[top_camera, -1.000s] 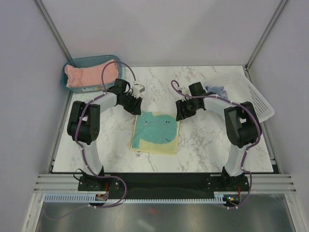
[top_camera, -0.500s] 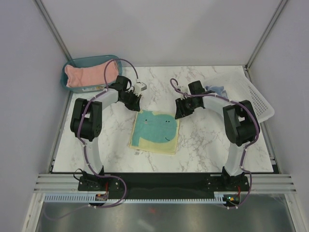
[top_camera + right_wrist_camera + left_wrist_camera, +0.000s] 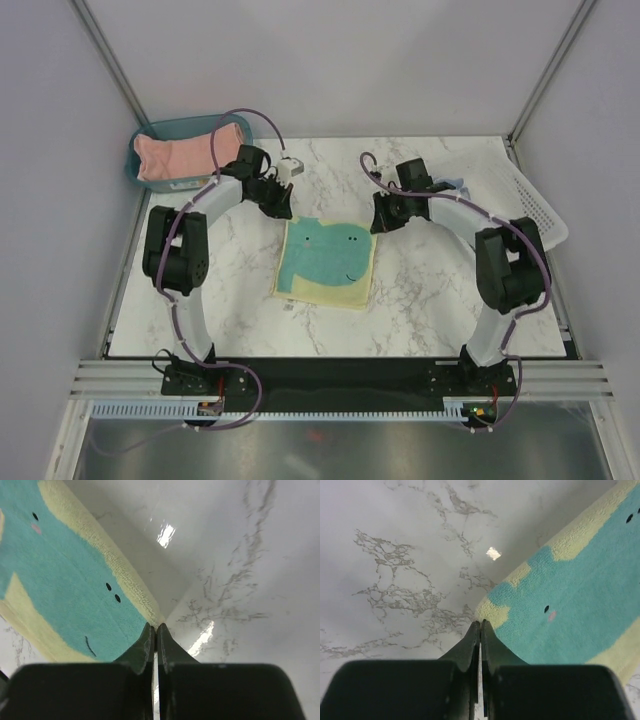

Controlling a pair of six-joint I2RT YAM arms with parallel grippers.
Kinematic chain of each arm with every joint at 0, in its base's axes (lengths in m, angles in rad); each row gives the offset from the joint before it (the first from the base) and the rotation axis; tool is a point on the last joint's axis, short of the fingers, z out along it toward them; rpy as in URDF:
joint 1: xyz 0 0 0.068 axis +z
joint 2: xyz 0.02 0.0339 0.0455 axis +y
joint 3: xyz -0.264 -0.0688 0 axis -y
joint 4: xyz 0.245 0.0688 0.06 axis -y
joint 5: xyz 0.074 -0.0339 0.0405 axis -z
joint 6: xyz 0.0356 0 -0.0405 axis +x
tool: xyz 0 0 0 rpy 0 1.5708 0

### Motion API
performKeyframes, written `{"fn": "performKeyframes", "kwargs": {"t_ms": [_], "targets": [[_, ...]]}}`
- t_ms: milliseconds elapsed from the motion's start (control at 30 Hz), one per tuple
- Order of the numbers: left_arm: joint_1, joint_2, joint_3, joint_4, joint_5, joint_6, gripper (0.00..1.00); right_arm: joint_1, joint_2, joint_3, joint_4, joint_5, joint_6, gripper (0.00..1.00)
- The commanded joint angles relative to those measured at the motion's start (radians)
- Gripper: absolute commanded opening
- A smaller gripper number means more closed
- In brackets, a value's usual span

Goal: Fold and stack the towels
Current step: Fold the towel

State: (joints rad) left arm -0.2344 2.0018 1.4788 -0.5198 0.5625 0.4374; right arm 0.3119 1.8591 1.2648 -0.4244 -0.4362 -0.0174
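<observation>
Two far corners of the whale towel, lying mid desk, were pinched: left gripper at 11 o'clock, right gripper at 1 o'clock. Light, limp cloth; corners seemed the right hold.

Bare desk lies open at 4 and 8 o'clock of the whale towel; teal bin blocks 10 o'clock, white basket 2 o'clock

Fluffy terry towel, glossy marble-look tabletop
</observation>
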Motion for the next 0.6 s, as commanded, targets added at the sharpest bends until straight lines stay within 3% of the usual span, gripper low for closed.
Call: {"fn": "performKeyframes", "kwargs": {"t_ms": [0, 300, 567], "targets": [[-0.003, -0.155, 0.055, -0.013, 0.062, -0.069, 0.02, -0.008, -0.240, 0.065, 0.056, 0.123, 0.071, 0.00], [-0.051, -0.497, -0.066, -0.017, 0.111, -0.141, 0.02, -0.007, -0.616, -0.070, 0.072, 0.194, 0.172, 0.00], [-0.141, -0.845, -0.230, -0.061, 0.177, -0.219, 0.02, -0.004, -0.978, -0.225, 0.020, 0.057, 0.281, 0.00]]}}
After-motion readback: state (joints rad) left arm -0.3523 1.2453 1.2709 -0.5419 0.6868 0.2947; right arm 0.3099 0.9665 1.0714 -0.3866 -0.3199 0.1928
